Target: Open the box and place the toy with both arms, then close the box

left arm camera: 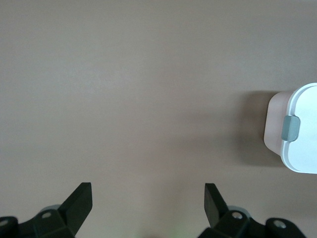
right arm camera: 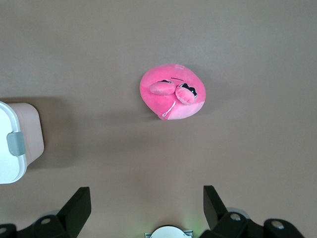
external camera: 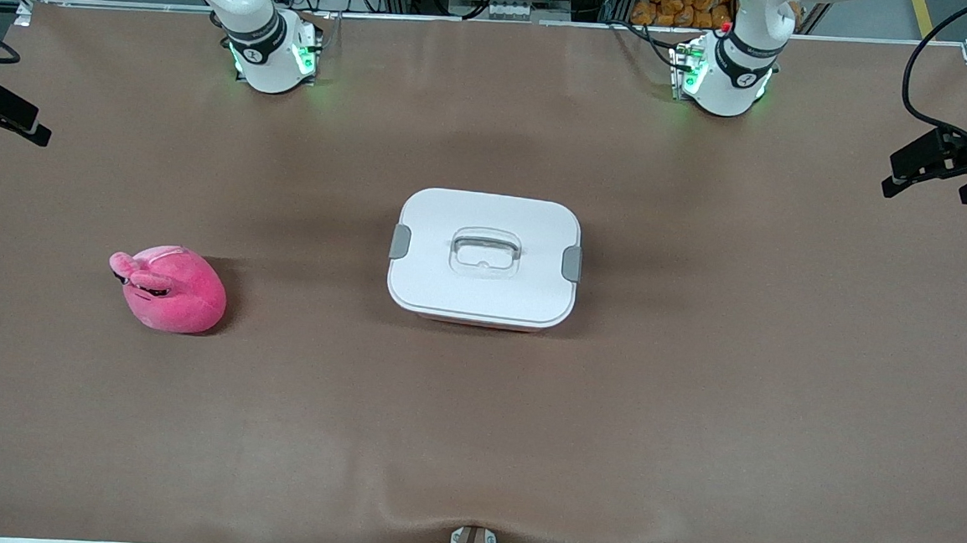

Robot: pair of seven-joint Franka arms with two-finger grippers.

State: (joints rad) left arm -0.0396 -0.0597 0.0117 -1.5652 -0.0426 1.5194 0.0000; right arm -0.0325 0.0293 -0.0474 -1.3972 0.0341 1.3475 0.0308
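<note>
1. The toy [external camera: 170, 289], a round pink plush, lies on the table [external camera: 693, 419] well apart from the box [external camera: 484, 259], toward the right arm's end and slightly nearer the front camera than the box. Nothing touches it.
2. The box sits mid-table, its white lid [external camera: 486, 221] still on, with a grey clip [external camera: 400, 242] at one end and another grey clip [external camera: 571, 263] at the other, both seemingly down. The handle [external camera: 486, 247] sits recessed in the lid's middle.
3. The right gripper [right arm camera: 147, 206] hangs high over bare table between toy and box, fingers spread wide, holding nothing.
4. The left gripper [left arm camera: 148, 203] hangs high over bare table beside the box's left-arm end, fingers likewise apart and empty.
5. Judged step: the very start, with opening not yet begun and both arms waiting.
6. Next move likely calls for each gripper to descend to its nearest clip, release it, then lift the lid by the handle before fetching the toy.
</note>
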